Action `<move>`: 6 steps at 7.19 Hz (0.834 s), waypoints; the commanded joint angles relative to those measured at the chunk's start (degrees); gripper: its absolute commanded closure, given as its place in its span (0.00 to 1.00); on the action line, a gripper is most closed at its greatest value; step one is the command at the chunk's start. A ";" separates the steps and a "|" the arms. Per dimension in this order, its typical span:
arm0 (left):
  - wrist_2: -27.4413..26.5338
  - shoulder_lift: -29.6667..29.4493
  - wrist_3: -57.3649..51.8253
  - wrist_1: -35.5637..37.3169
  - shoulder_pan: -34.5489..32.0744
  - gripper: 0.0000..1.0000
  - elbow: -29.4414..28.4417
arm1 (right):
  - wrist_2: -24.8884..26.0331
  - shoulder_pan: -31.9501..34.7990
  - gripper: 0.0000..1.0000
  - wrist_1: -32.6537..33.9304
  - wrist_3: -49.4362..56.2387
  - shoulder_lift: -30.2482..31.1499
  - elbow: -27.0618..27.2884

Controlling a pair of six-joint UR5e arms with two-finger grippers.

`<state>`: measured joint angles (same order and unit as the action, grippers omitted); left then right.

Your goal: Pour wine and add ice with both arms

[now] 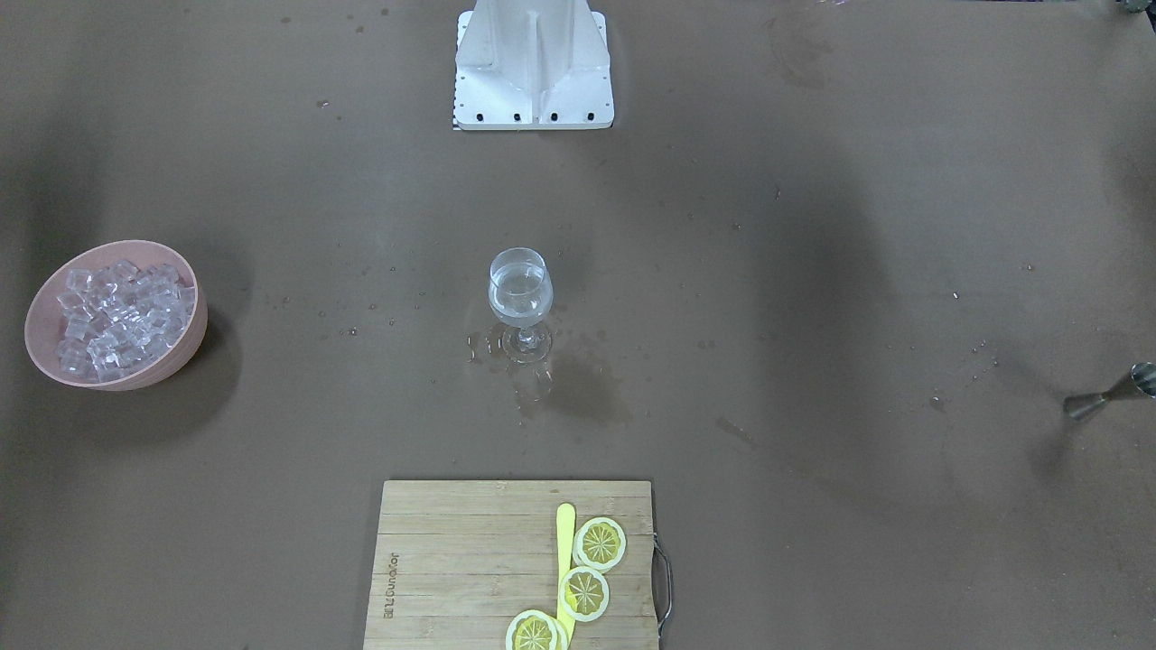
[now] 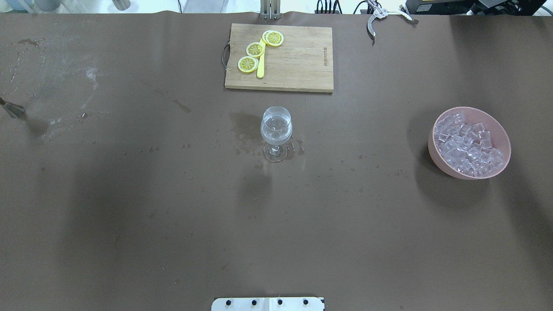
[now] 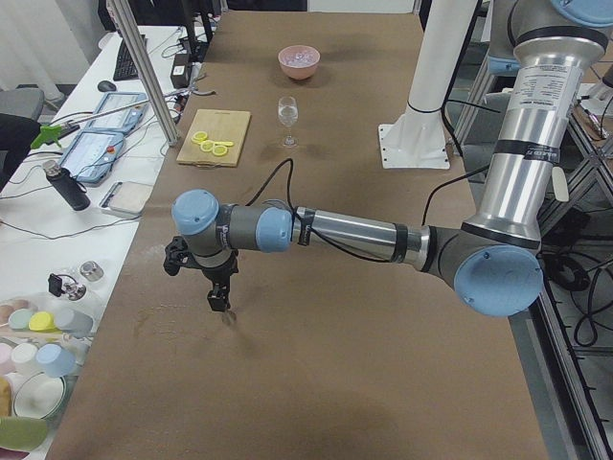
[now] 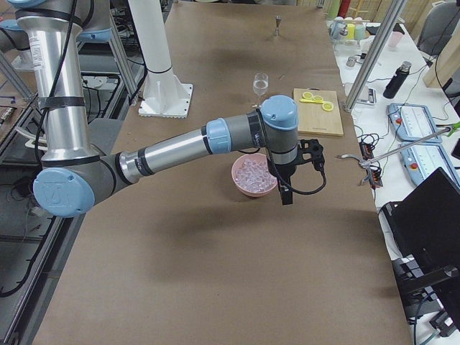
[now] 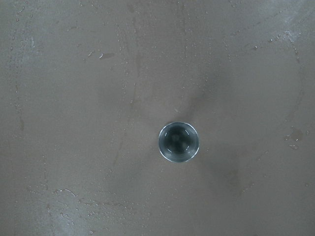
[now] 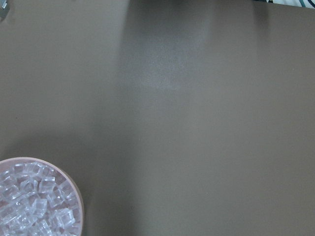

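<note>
A wine glass (image 1: 520,289) stands at the table's middle with its bowl more than half full of clear wine (image 2: 275,137). A pink bowl (image 2: 436,157) full of ice cubes (image 2: 468,144) sits toward the robot's right. A steel jigger (image 5: 178,142) stands upright at the table's left end. My left gripper (image 3: 220,302) points down just above it. My right gripper (image 4: 285,195) hangs beside the ice bowl (image 4: 251,176). The right wrist view shows part of the ice (image 6: 29,201) at its lower left. I cannot tell whether either gripper is open or shut.
A wooden cutting board (image 2: 298,60) with lemon slices (image 2: 255,49) and a yellow knife lies beyond the glass. A metal clamp on a rod reaches over the far edge. Water drops and wet patches surround the glass and the jigger (image 2: 12,109). The white base plate (image 1: 533,81) stands on the robot's side.
</note>
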<state>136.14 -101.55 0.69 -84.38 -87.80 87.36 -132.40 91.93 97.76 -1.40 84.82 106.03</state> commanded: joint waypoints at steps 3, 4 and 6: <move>-0.78 -0.32 0.01 0.00 0.00 0.02 -0.09 | 0.04 0.35 0.00 0.76 -0.45 0.17 1.19; -0.79 -0.49 0.10 0.00 0.00 0.02 -0.18 | 0.13 0.35 0.00 0.59 -0.36 0.17 0.85; -0.79 -0.67 1.15 0.00 0.00 0.02 -0.09 | -0.22 0.26 0.00 0.76 -1.75 -0.26 1.46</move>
<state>135.38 -102.09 1.04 -84.38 -87.80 87.18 -132.40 92.24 98.46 -2.18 84.84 107.22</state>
